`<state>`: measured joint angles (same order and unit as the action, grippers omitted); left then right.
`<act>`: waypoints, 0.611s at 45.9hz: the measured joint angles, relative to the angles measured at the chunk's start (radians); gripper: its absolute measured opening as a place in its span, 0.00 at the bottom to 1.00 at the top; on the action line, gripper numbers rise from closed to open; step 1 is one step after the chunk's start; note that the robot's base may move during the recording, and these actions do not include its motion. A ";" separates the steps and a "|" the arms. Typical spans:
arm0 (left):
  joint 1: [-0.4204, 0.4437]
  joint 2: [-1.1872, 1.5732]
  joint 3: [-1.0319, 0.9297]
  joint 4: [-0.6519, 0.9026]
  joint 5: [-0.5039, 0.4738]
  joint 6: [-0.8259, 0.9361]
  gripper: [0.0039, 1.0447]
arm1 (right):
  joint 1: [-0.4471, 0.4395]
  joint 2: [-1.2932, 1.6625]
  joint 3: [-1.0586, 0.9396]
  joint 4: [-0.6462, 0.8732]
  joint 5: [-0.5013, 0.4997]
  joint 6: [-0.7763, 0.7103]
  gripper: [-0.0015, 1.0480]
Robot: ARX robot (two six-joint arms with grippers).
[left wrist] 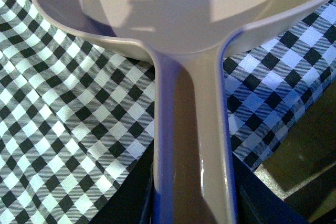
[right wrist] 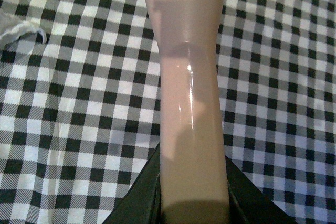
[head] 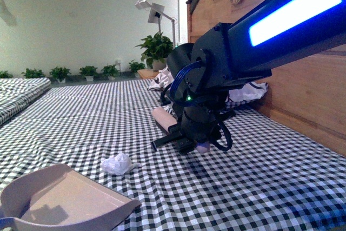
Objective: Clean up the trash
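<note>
The trash, a small crumpled white tissue (head: 116,163), lies on the black-and-white checked bed cover. It lies just beyond the front lip of the beige dustpan (head: 65,198). Its edge also shows in the right wrist view (right wrist: 16,27). My left gripper (left wrist: 191,203) is shut on the dustpan handle (left wrist: 191,145), and the pan (left wrist: 184,3) rests on the cover. My right gripper (head: 189,133) is shut on the beige brush handle (head: 164,118), a little to the right of and beyond the tissue. The right wrist view shows that handle (right wrist: 189,93) between my right gripper's (right wrist: 191,198) jaws. The brush head shows just left of and beyond my right gripper.
A wooden headboard (head: 303,96) runs along the right side. A white pillow with black print (head: 248,90) lies behind my right arm. A second bed (head: 16,93) stands at far left. Potted plants (head: 157,47) and a lamp (head: 154,12) stand at the back.
</note>
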<state>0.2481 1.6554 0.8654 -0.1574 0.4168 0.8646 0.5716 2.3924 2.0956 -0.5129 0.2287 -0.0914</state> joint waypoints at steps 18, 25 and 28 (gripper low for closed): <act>0.000 0.000 0.000 0.000 0.000 0.000 0.25 | 0.081 0.032 -0.029 -0.098 -0.140 -0.074 0.19; 0.000 0.000 0.000 0.000 0.000 0.000 0.25 | 0.093 -0.002 -0.089 -0.180 -0.357 -0.123 0.19; 0.000 0.000 0.000 0.000 0.000 0.000 0.25 | 0.095 -0.033 -0.114 -0.216 -0.469 -0.161 0.19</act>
<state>0.2481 1.6554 0.8654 -0.1574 0.4168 0.8650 0.6662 2.3596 1.9820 -0.7284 -0.2405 -0.2520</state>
